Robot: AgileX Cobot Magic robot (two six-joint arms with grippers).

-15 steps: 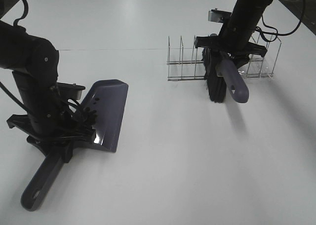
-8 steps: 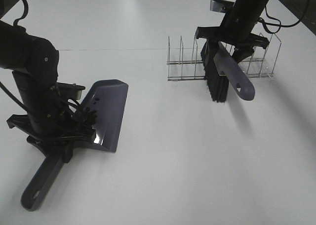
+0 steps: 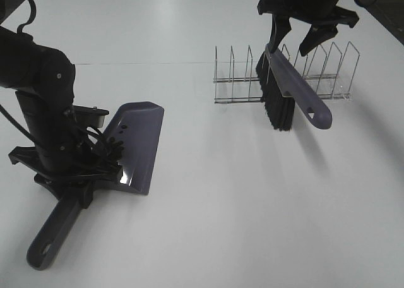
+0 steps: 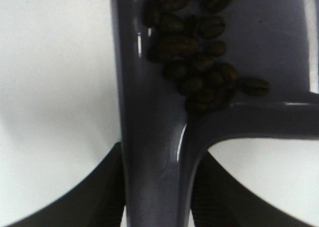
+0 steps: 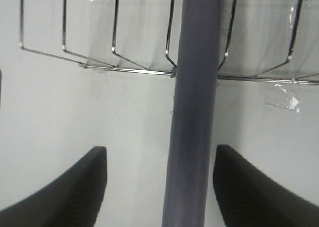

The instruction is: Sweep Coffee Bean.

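Note:
The coffee beans [image 4: 199, 62] lie in a small cluster inside the purple dustpan [image 3: 139, 143], at the corner where its handle [image 4: 154, 137] joins. My left gripper [image 3: 72, 180] is shut on the dustpan handle and holds the pan flat on the table. The purple brush [image 3: 302, 93] leans in the wire rack [image 3: 233, 79], with its black bristles [image 3: 276, 108] down on the table. My right gripper [image 3: 295, 34] is open above the brush. In the right wrist view its fingers [image 5: 75, 192] stand clear on both sides of the brush handle [image 5: 194, 112].
The white table [image 3: 221, 206] holds only the dustpan at the left and the rack with the brush at the back right. The rack's wire dividers [image 5: 124, 62] stand close behind the brush handle. Clear tape [image 5: 281, 97] holds the rack's base.
My right gripper has opened, let go of the brush and risen towards the back. The brush now leans in the rack on its own. The left arm and dustpan have not moved.

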